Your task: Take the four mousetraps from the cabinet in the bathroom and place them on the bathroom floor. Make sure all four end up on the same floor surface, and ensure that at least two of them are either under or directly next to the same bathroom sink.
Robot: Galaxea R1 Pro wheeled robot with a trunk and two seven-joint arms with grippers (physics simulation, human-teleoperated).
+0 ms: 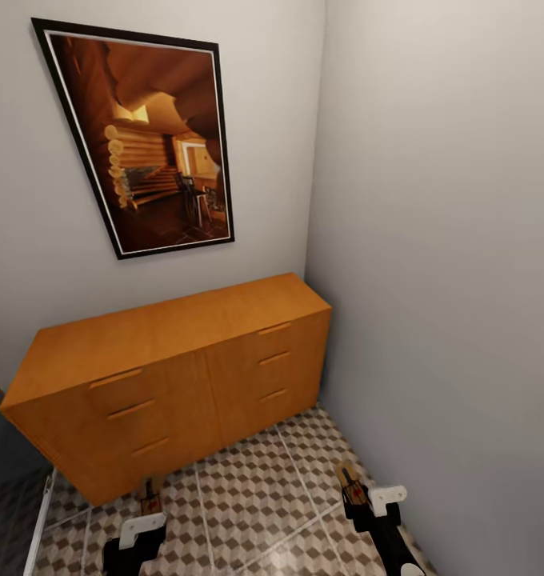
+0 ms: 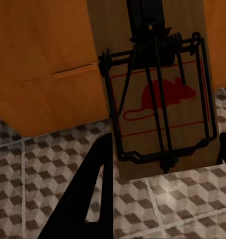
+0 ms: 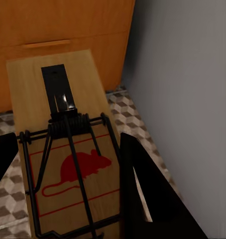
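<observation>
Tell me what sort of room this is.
Probably a narrow corner of a home, possibly a bathroom: cube-patterned tiled floor, a low wooden cabinet against plain walls, and a framed picture above it. No sink or other fixtures are in view.

I count two mousetraps: one mousetrap (image 1: 151, 496) in my left gripper (image 1: 136, 532), seen close in the left wrist view (image 2: 160, 99), and a second mousetrap (image 1: 351, 482) in my right gripper (image 1: 380, 504), seen close in the right wrist view (image 3: 68, 149). Each carries one red mouse mark and one black wire spring frame. Ahead I count one cabinet (image 1: 168, 360) with six bar handles, three on each half, one framed picture (image 1: 148, 136) on the wall, and one bathroom floor (image 1: 248, 496) of cube-patterned tiles.
</observation>
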